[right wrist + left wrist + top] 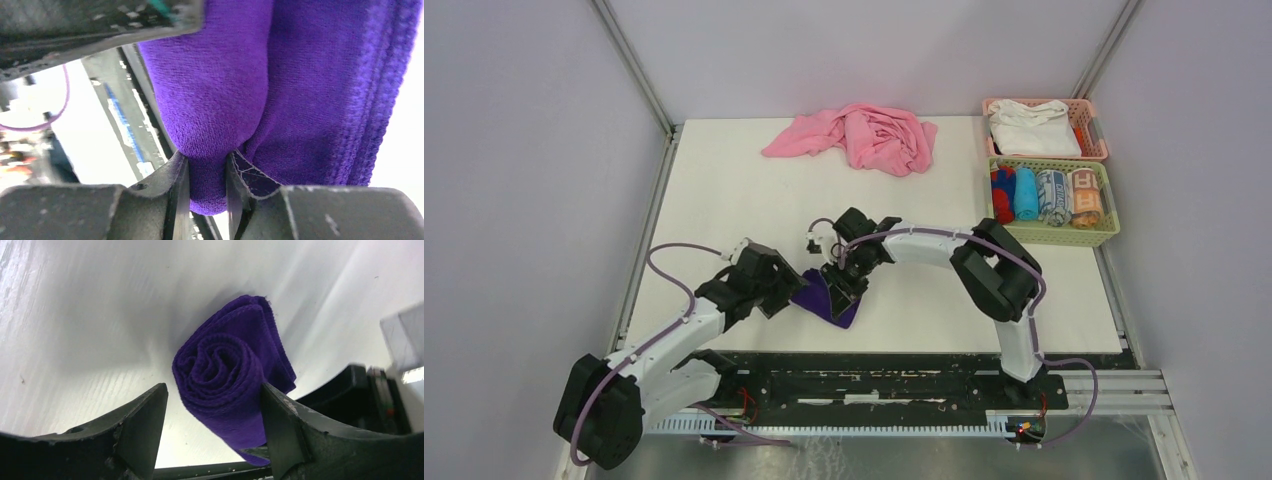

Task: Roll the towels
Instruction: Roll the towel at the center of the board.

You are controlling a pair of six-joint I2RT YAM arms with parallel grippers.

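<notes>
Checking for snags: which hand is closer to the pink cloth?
Right. The right hand, pinching the purple towel, sits below the pink cloth in the top view; the left hand is further left.

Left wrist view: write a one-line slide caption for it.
Rolled purple towel seen end-on between the left arm's open fingers, white table behind.

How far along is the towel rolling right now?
Done: rolled towels fill the green basket. In hand: the purple towel is wound into a spiral, pinched by the right claw, the left claw open around its end. Left: finishing the roll, then stowing it.
</notes>
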